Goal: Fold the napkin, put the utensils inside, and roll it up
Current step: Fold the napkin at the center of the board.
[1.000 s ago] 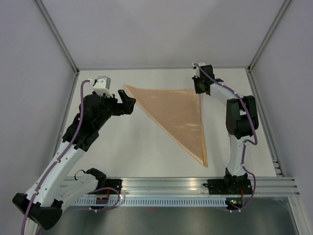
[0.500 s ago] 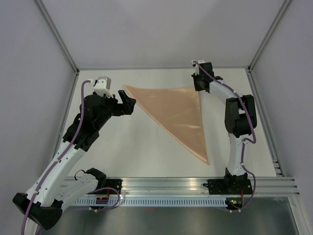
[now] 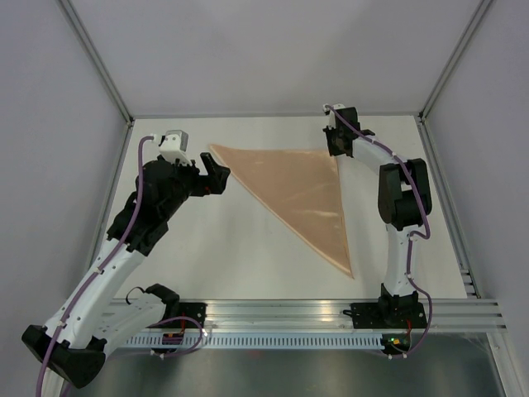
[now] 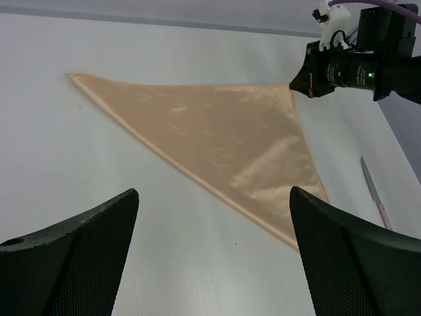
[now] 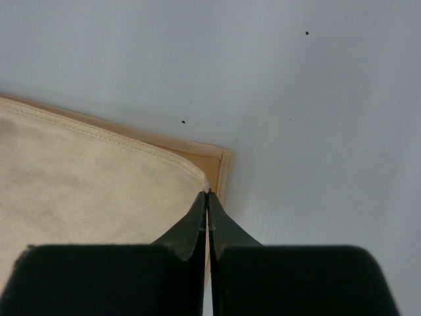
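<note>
Napkin lies folded to a triangle, knife just to its right; R gripper shut tight at far-right corner (cloth pinched? can't tell), L gripper wide & empty near left tip, so any R drag could skew the layers & undo the fold.

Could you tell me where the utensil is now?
Left wrist view: the utensil lies at the right edge, on the table beside the napkin, not touching it.
</note>
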You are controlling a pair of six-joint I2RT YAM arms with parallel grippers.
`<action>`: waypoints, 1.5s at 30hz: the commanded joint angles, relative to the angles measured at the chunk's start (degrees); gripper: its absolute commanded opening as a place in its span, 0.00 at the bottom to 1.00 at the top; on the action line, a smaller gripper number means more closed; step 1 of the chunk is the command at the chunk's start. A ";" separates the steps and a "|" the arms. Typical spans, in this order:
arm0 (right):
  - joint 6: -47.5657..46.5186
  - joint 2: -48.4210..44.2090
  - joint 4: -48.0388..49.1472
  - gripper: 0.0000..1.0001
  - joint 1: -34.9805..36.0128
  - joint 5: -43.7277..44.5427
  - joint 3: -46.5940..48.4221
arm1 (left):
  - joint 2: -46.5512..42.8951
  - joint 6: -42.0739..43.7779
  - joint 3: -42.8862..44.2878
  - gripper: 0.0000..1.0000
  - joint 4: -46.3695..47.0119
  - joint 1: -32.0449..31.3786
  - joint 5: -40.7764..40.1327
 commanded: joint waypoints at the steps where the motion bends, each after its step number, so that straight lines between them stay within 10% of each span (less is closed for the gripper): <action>1: -0.65 0.74 0.19 0.00 -0.15 1.85 1.82 | 0.15 -2.28 -0.19 0.99 2.30 0.24 1.17; 31: -0.39 4.51 -0.43 0.02 -0.76 4.05 5.50 | 0.32 -2.19 -1.25 1.00 3.26 0.33 1.26; 45: 0.66 3.47 -2.36 0.53 -1.20 4.76 6.65 | -0.73 -2.19 -2.56 1.00 4.05 0.33 1.17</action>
